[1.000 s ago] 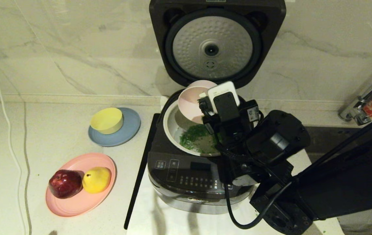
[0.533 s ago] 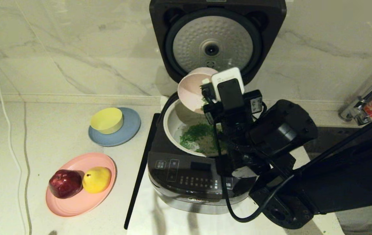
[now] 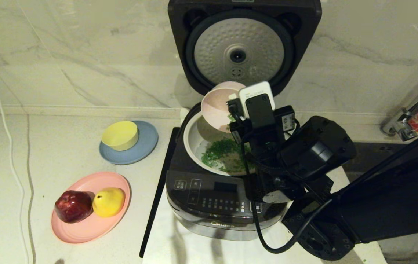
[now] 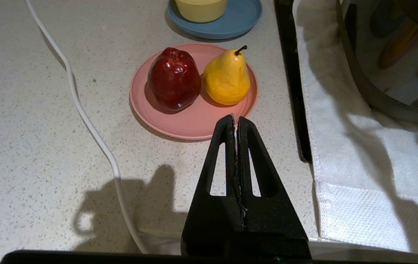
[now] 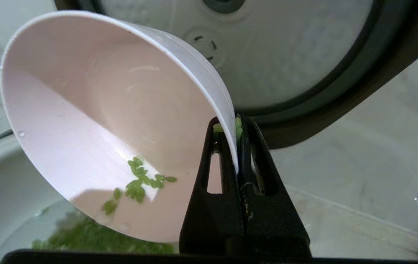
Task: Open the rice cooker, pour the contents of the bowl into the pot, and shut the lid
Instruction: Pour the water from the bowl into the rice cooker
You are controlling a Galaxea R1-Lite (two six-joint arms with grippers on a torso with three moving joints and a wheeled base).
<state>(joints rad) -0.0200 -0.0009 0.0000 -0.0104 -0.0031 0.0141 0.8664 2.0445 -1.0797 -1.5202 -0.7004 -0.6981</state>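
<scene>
Tipping the pink bowl (image 5: 95, 121) over the pot (image 3: 194, 141)
Your right pincer (image 5: 227, 126) was clamped on its rim; greens (image 3: 223, 152) lay below.

The right arm (image 3: 341, 190) is matte black, built of bulky rounded joint housings and a long boxy forearm. A white-capped black camera module (image 3: 257, 101) sits on its wrist, beside a small block with a white label. A thick black cable (image 3: 264, 234) loops beneath it. Each gripper, right (image 5: 237, 126) and left (image 4: 235, 119), has black triangular fingers with cut-out windows.
</scene>
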